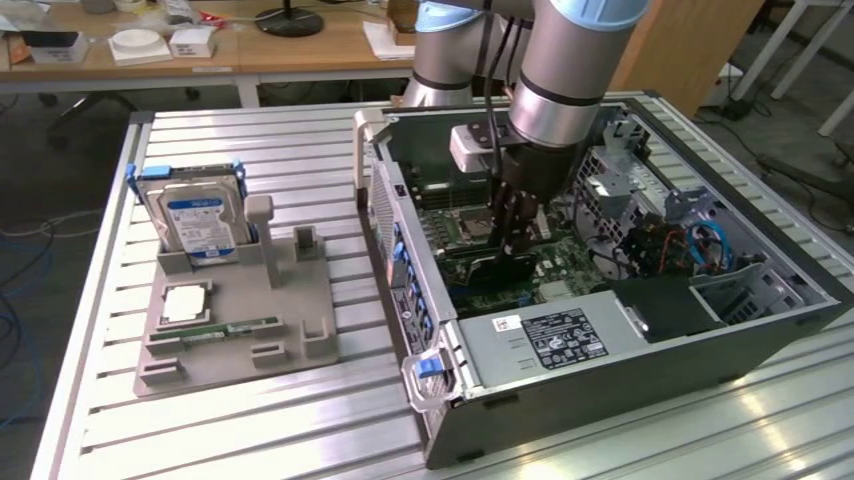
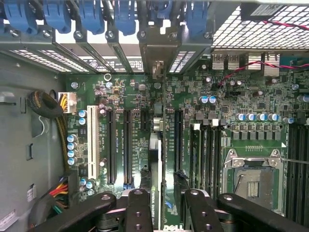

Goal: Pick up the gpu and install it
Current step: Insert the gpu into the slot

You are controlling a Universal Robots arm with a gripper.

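The fingers (image 2: pixel 163 205) are part open around the gpu (image 2: pixel 159 164), which stands on edge between them, down inside the open computer case (image 1: pixel 641 385) over the green motherboard (image 2: pixel 130 92). It is a thin green-edged card with a dark face.

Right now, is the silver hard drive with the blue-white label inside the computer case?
No, the silver hard drive stands in the grey holder outside the case.
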